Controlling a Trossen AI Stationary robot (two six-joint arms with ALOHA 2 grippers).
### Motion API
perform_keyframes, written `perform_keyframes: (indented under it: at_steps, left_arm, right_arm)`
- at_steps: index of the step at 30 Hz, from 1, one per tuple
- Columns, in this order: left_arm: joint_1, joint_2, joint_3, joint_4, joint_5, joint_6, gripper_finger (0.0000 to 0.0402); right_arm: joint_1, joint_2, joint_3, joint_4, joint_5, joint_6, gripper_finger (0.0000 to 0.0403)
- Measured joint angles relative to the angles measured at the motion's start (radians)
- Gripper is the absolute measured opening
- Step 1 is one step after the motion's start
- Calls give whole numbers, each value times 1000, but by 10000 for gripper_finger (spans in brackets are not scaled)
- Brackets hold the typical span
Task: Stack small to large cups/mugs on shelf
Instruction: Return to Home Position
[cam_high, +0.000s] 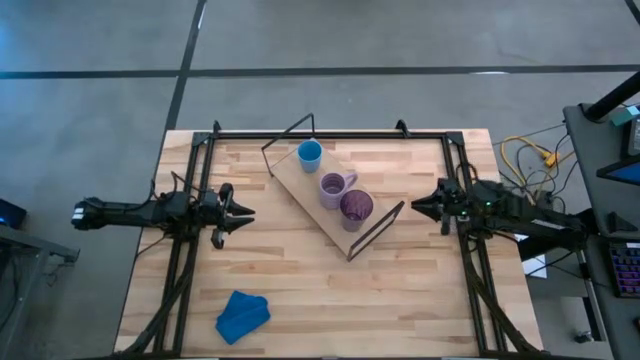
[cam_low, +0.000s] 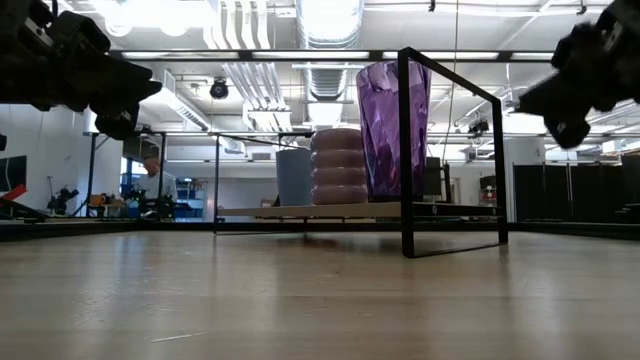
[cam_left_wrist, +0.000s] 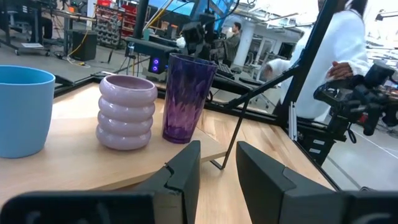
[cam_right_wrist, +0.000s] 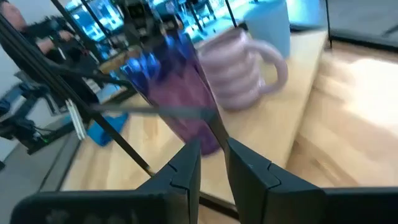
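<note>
The shelf (cam_high: 298, 183), a light board on black wire legs, lies slantwise across the middle of the table. Three cups stand upright on it in a row. The small light-blue cup (cam_high: 310, 154) is at the far left end, the pale-lilac mug (cam_high: 335, 188) is in the middle, and the dark-purple cup (cam_high: 356, 208) is at the near right end. My left gripper (cam_high: 245, 213) hovers open to the left of the shelf, above the table. My right gripper (cam_high: 415, 207) hovers to the right of the shelf's wire leg, its fingers slightly apart. Neither gripper holds anything.
A crumpled blue cloth (cam_high: 242, 316) lies near the table's near left corner. Black rails (cam_high: 330, 134) frame the tabletop along the far edge and both sides. Bare wood stretches between the shelf and the near edge. People and equipment show in the room beyond.
</note>
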Motion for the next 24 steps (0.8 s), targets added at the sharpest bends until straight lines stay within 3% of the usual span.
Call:
perform_keyframes:
  at_steps: [6, 24]
  left_arm:
    - [0, -2, 0, 0, 0, 0, 89]
    - [0, 0, 0, 0, -3, 0, 89]
  right_arm:
    - [0, 18, -79, -4, 1, 0, 68]
    - [0, 89, 24, 4, 0, 0, 68]
